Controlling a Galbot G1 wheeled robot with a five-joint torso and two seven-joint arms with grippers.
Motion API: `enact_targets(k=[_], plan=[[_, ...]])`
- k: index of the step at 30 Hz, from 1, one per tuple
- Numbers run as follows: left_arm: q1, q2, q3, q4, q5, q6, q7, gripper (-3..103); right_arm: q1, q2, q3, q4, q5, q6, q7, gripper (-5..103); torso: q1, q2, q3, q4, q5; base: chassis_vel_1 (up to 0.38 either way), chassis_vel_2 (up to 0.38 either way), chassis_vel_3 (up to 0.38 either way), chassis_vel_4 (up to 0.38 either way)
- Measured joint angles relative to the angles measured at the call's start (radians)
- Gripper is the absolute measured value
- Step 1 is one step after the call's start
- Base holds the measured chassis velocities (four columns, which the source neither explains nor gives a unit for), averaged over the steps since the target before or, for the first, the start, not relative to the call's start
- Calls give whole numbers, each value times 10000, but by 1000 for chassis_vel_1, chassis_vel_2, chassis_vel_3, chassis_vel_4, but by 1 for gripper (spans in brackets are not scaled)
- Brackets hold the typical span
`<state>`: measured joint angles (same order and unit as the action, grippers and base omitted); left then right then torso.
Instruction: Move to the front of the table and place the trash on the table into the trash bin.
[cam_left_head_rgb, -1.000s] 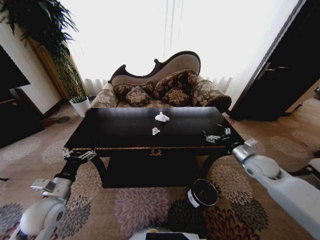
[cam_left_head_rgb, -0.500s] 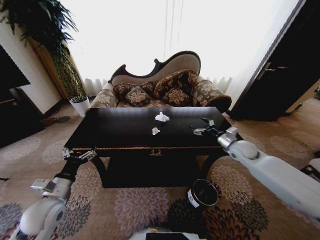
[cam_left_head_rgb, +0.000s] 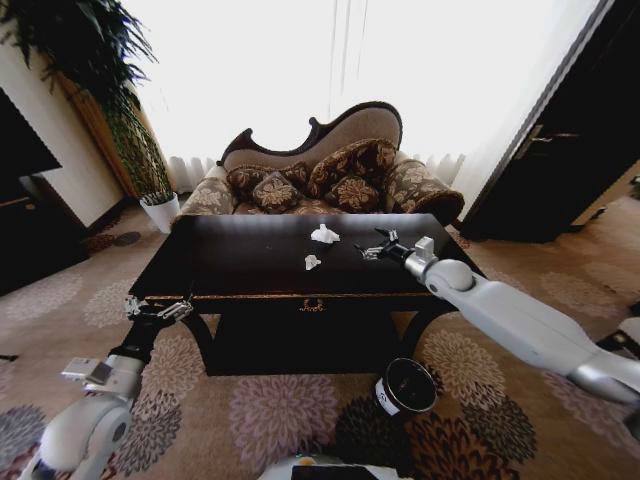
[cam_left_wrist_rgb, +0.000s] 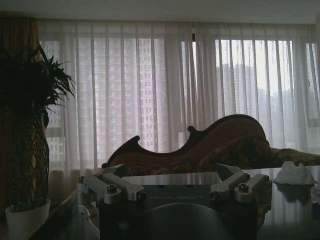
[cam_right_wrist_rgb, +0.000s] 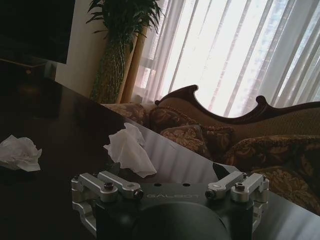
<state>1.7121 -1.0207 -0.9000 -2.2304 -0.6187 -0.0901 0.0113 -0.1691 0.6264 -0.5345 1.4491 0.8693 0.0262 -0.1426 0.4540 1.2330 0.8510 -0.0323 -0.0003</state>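
The right gripper (cam_left_head_rgb: 373, 245) hangs over the right half of the dark worktop (cam_left_head_rgb: 240, 262), with its arm stretched in from the right side. Its fingers (cam_right_wrist_rgb: 118, 186) are spread apart and hold nothing. Two pieces of trash lie near the middle of the worktop: a larger crumpled tissue (cam_left_head_rgb: 323, 235) toward the far edge and a smaller crumpled tissue (cam_left_head_rgb: 311, 262) closer to the robot. Both are to the left of the right gripper and apart from it; the larger one is the nearer, a little ahead of the open fingers in the right wrist view (cam_right_wrist_rgb: 129, 151), not between them. The left gripper (cam_left_head_rgb: 160, 309) waits low at the front left corner of the worktop, its fingers (cam_left_wrist_rgb: 116, 186) also spread and empty. The trash bin (cam_left_head_rgb: 406, 387) stands on the carpet in front of the worktop, toward the right side.
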Motion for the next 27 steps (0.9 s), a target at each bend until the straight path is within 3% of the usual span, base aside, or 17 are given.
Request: enact_targets(k=[3, 4, 6, 20, 27], plan=[[0, 0, 0, 0, 0, 0, 0, 100, 235, 78, -329, -192, 83, 2, -12, 100, -1, 1, 0, -3, 0, 0, 0, 0, 0], [0, 0, 0, 0, 0, 0, 0, 100, 786, 280, -1138, -615, 257, -14, -28, 100, -2, 1, 0, -2, 2, 0, 0, 0, 0], [-1, 0, 0, 0, 0, 0, 0, 100, 1156, 455, -1550, -816, 310, -76, -32, 100, -1, 1, -1, -3, 0, 0, 0, 0, 0], [0, 0, 0, 0, 0, 0, -1, 100, 2870, 2096, -3272, -2446, 81, -211, 31, 100, -1, 1, 0, -1, 0, 0, 0, 0, 0], [0, 0, 0, 0, 0, 0, -1, 100, 3147, 2466, -3654, -2876, -34, -206, 27, 100, -1, 1, -1, -1, 0, 0, 0, 0, 0]])
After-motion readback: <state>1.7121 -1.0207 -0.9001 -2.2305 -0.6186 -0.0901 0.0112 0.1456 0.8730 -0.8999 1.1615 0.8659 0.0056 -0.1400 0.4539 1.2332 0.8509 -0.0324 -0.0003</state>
